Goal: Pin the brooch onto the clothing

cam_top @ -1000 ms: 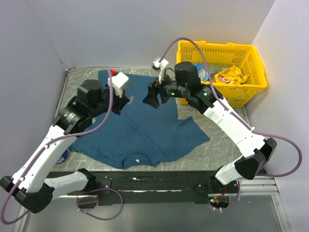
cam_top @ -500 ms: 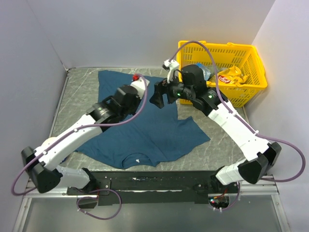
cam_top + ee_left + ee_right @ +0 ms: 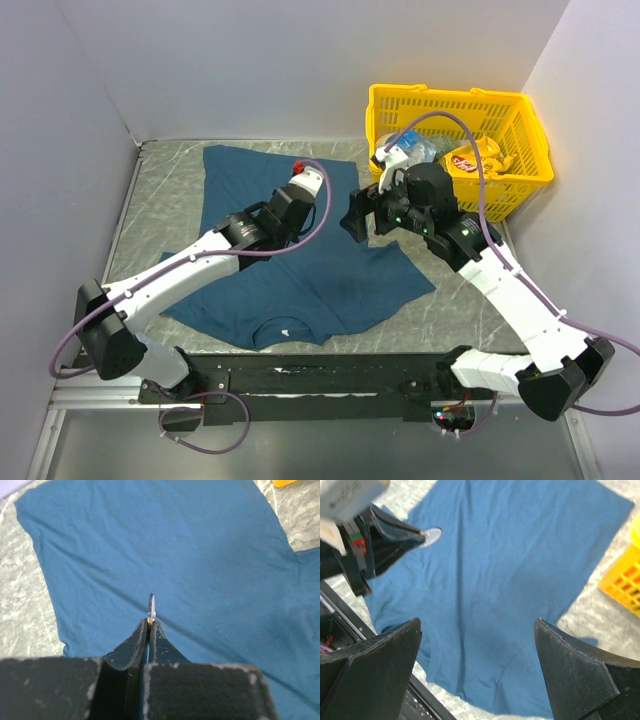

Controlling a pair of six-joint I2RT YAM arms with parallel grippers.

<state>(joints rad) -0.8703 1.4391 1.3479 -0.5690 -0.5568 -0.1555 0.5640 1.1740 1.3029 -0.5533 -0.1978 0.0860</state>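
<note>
Left fingers (image 3: 134, 641): pressed together and clamped on the brooch (image 3: 151, 608), which stands up out of the tips. Right fingers (image 3: 379, 661): spread wide apart, nothing between them, touching nothing. Left arm: reaches from its base diagonally across the bench (image 3: 165, 190) to above the middle of the clothing (image 3: 300, 270), with the wrist angled down toward the cloth. The brooch is held above the fabric; contact with it cannot be confirmed. Right arm: extends from the right side, elbow bent, with its open fingers facing the left arm's wrist from just beside it, over the clothing's right part near the yellow basket (image 3: 520, 108). Brooch: in the left wrist view, a thin disc seen edge-on with a gold spot at the gripped end; in the right wrist view, a small pale oval at the left fingertips. Clothing: teal-blue T-shirt spread flat on the bench with shallow creases, neck toward the arm bases.
</note>
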